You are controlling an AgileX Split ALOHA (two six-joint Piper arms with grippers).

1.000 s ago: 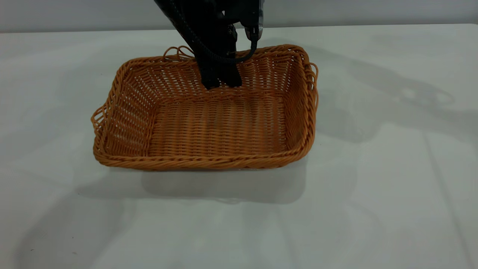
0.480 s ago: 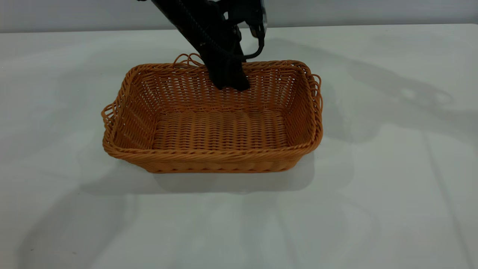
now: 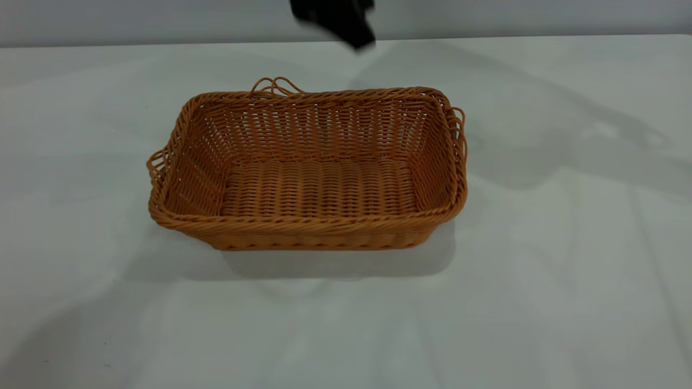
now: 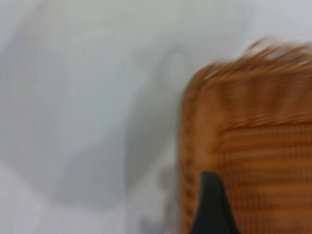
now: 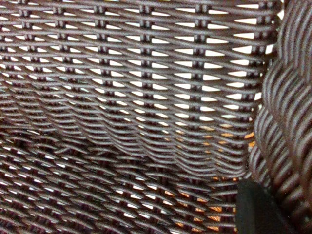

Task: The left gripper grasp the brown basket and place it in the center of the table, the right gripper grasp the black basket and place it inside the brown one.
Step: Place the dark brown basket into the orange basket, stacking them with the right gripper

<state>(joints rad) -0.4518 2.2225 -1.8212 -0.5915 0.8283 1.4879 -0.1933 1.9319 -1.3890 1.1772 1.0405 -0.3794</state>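
The brown basket (image 3: 308, 173) stands upright and empty on the white table (image 3: 567, 270), near the middle. My left gripper (image 3: 346, 27) is a dark blur above and behind the basket's far rim, clear of it and holding nothing. In the left wrist view one black finger (image 4: 212, 207) shows over the blurred brown basket (image 4: 253, 146). The black basket (image 5: 126, 112) fills the right wrist view. One finger (image 5: 258, 209) of my right gripper lies against its wall beside the braided rim (image 5: 287, 122). The black basket and right gripper are out of the exterior view.
The white table (image 4: 73, 97) shows only soft shadows around the brown basket. A grey wall (image 3: 540, 16) runs behind the table's far edge. Orange shows through a few gaps in the black weave (image 5: 214, 209).
The brown basket was set down flat. My left gripper let go of its far wall and rose up and away to the top edge of the exterior view.
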